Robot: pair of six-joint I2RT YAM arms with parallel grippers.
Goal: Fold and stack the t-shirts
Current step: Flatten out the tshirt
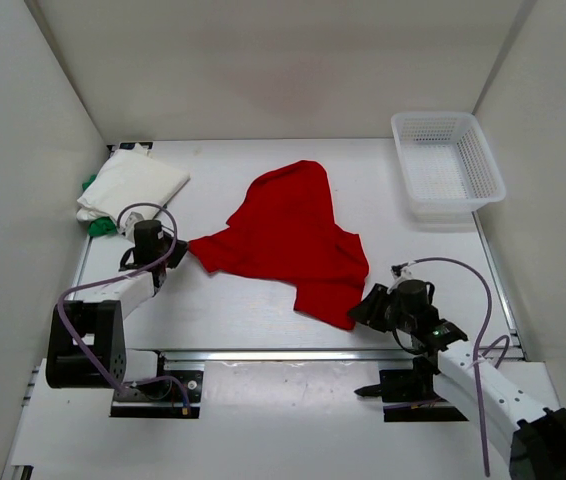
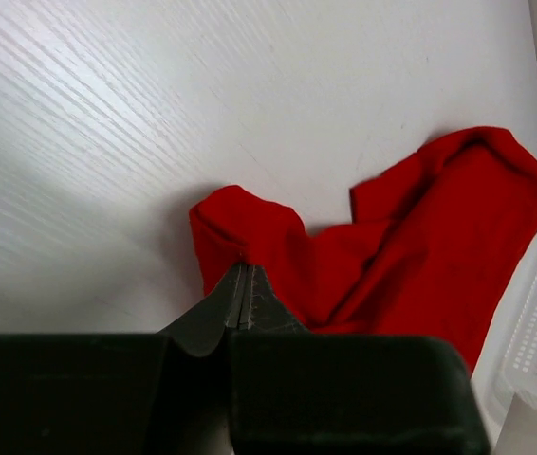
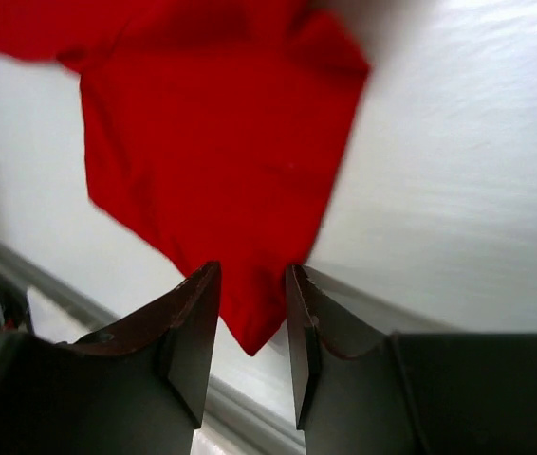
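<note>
Red t-shirt (image 1: 288,240) crumpled on the table (image 1: 223,310), left corner pinched in closed left end effector (image 2: 245,284), near hem between parted right end effector (image 3: 251,284); risked slipping out, bunching, if pulled before closing.

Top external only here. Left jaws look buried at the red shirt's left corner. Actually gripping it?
Observer: Yes. The left wrist view shows the left jaws shut, pinching a bunched corner of the red shirt.
Operator: Right side?
Observer: The right jaws stand apart. The shirt's pointed near corner lies between them, unclamped.
</note>
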